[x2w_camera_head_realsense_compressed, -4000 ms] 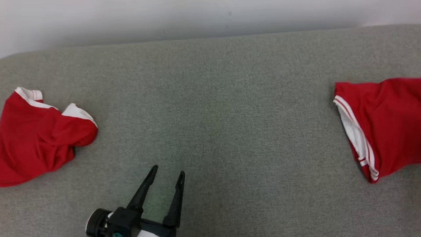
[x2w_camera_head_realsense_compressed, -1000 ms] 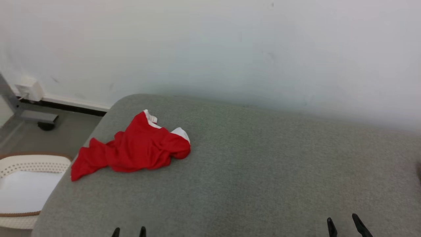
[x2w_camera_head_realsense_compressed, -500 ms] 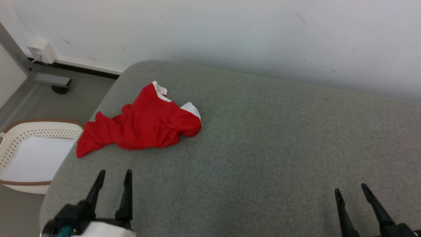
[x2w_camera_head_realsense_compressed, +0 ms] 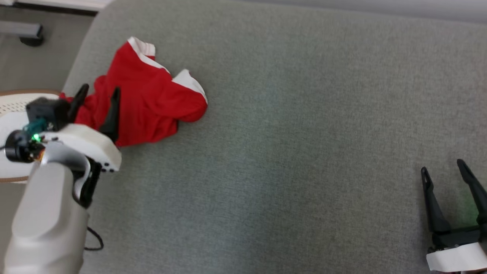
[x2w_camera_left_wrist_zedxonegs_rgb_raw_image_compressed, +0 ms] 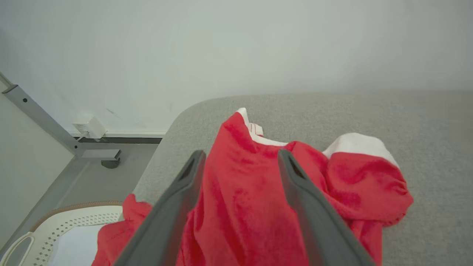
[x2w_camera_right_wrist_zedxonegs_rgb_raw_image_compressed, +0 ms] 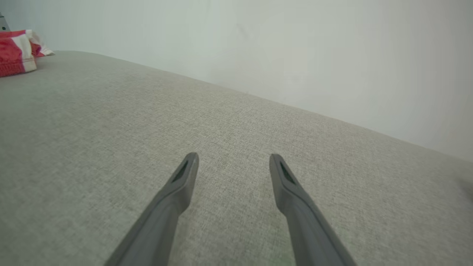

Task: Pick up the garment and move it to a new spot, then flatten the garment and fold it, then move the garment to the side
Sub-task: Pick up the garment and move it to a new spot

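Grey fabric covers the table (x2w_camera_head_realsense_compressed: 289, 133). At its far left corner the red garment (x2w_camera_head_realsense_compressed: 152, 99) lies crumpled, with a white basket (x2w_camera_head_realsense_compressed: 15, 102) off the table's left edge. The left end effector (x2w_camera_head_realsense_compressed: 99, 91) hovers over that corner, spread wide and empty, apparently lined up to grasp. The right end effector (x2w_camera_head_realsense_compressed: 442, 167), equally wide and empty, hangs over the table's near right, probably parked clear.

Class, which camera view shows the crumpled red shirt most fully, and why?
The head view: the red shirt shows almost whole, its left edge behind the open left gripper. The left wrist view is closer but crops its lower part; the right wrist view catches a small scrap of it at the edge.
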Tool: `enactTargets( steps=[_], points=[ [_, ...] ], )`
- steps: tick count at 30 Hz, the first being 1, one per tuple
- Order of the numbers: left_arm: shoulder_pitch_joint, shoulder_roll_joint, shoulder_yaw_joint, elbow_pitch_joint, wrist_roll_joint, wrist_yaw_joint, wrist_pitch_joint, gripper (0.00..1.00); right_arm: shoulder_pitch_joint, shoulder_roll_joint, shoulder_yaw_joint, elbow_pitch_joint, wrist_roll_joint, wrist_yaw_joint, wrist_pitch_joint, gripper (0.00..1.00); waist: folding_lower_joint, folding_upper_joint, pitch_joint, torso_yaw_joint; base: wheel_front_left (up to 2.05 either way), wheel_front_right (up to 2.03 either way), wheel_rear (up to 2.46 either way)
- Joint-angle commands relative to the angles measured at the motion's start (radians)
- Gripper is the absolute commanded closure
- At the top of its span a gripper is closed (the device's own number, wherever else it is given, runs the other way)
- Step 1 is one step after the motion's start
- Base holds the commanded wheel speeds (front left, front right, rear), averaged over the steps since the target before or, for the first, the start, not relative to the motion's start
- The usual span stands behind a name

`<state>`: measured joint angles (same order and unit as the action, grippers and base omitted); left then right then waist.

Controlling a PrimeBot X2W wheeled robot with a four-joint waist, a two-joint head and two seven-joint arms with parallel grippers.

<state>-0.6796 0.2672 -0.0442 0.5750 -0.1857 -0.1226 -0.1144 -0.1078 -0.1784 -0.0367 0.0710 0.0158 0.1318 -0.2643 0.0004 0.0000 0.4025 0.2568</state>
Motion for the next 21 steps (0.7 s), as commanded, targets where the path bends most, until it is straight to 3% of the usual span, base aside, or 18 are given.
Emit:
enactTargets(
  steps=[1,6,15,16,17,18,21],
  points=[
    [-0.033,0.012,-0.016,0.044,-0.006,-0.003,0.014,0.0,-0.02,-0.012,-0.003,-0.008,-0.012,-0.002,0.001,0.0,-0.0004,0.0,0.059,-0.017,0.0,0.0,0.0],
    [-0.155,0.004,-0.055,0.204,-0.094,-0.007,0.075,0.0,-0.039,-0.035,-0.002,-0.014,-0.006,-0.002,0.001,0.0,-0.0004,0.0,0.099,-0.028,0.0,0.0,0.0],
    [-0.228,0.009,-0.21,0.398,-0.207,-0.007,0.167,0.0,-0.044,-0.051,0.011,-0.026,0.007,-0.003,0.003,0.0,-0.0004,0.0,0.12,-0.06,0.0,0.0,0.0],
    [-0.227,0.009,-0.227,0.418,-0.218,-0.008,0.186,0.54,-0.043,-0.049,0.009,-0.027,0.006,-0.003,0.003,0.0,-0.0004,0.0,0.119,-0.062,0.0,0.0,0.0],
    [-0.227,0.008,-0.242,0.432,-0.229,-0.008,0.197,0.82,-0.042,-0.046,0.009,-0.027,0.005,-0.003,0.003,0.0,-0.0004,0.0,0.116,-0.063,0.0,0.0,0.0],
    [-0.227,0.008,-0.254,0.442,-0.242,-0.008,0.208,1.0,-0.039,-0.043,0.008,-0.025,0.006,-0.003,0.003,0.0,-0.0004,0.0,0.111,-0.065,0.0,0.0,0.0],
    [-0.23,0.02,-0.279,0.44,-0.283,-0.008,0.19,1.0,-0.032,-0.029,0.009,-0.021,0.006,-0.003,0.002,0.0,-0.0004,0.0,0.087,-0.07,0.0,0.0,0.0]
  ],
)
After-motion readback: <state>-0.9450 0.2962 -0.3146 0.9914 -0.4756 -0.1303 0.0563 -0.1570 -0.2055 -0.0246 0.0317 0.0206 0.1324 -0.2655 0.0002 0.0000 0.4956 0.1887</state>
